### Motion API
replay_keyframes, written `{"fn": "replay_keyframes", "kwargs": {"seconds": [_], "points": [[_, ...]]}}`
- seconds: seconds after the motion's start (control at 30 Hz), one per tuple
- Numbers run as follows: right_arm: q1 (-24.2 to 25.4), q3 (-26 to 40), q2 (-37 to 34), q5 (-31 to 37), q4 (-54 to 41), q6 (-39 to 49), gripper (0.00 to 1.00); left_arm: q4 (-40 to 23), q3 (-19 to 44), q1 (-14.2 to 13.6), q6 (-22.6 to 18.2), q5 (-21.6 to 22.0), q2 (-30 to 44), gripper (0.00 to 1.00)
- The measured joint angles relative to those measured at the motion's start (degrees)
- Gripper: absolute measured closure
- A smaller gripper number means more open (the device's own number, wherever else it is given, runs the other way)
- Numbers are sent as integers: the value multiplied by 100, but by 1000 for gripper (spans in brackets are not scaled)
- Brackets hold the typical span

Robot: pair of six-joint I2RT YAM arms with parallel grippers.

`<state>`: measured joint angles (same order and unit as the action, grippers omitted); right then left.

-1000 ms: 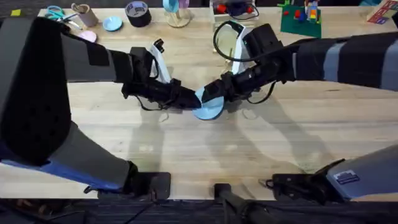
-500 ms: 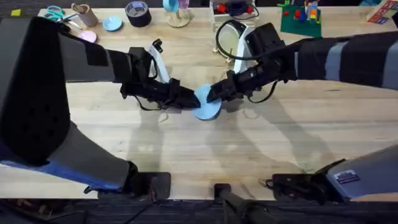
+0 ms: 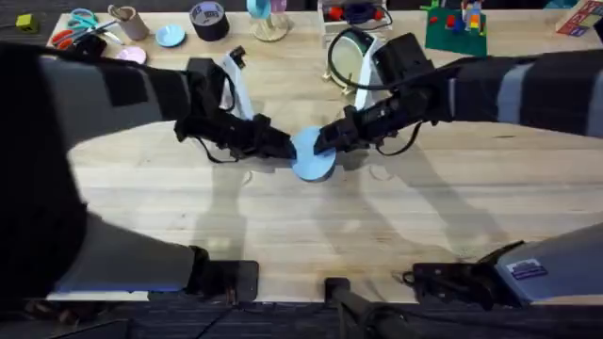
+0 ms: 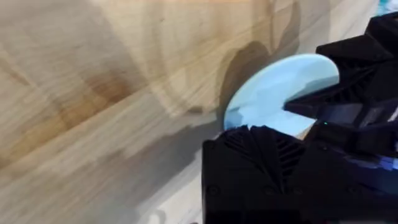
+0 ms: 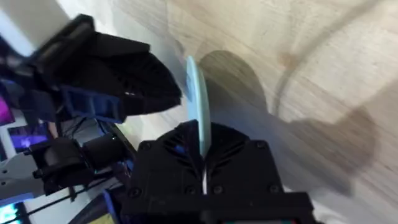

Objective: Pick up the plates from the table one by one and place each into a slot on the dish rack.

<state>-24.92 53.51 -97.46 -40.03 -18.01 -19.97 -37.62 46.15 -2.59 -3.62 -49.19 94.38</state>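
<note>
Here both grippers pinch blue plate (image 3: 314,156) mid-table.

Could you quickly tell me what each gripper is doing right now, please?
Left gripper: at the rim of the light blue round plastic plate; grip cannot be told.
Right gripper: shut on that plate, held on edge.

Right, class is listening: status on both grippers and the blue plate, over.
Both grippers meet at the blue plate mid-table. Right shut on its rim; left grip unclear. Yellow-green plate in the dish rack. Path clear.
</note>
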Motion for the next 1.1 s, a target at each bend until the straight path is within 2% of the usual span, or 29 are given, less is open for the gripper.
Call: {"fn": "replay_keyframes", "kwargs": {"seconds": [0.27, 0.47, 0.5, 0.53, 0.83, 0.93, 1.1], "points": [[239, -10, 964, 426, -178, 2, 970, -152, 238, 0, -61, 455, -1183, 962], [272, 21, 1615, 904, -626, 52, 970, -683, 637, -2, -72, 971, -1886, 962], [272, 357, 1776, 1347, -1321, 271, 970, -1030, 966, 0, -101, 1356, -2237, 962], [272, 508, 1800, 1465, -1485, 350, 970, -1109, 1062, -1, -138, 1453, -2313, 962], [466, 2096, 1835, 2403, -3124, 1355, 970, -1616, 1926, -36, -563, 1985, -2587, 962], [710, 2528, 1839, 2537, -3466, 1684, 970, -1887, 2165, -192, -769, 2269, -2587, 963], [1096, 3103, 1839, 2756, -3973, 2197, 970, -2139, 2458, -667, -1035, 2780, -2587, 963]]}}
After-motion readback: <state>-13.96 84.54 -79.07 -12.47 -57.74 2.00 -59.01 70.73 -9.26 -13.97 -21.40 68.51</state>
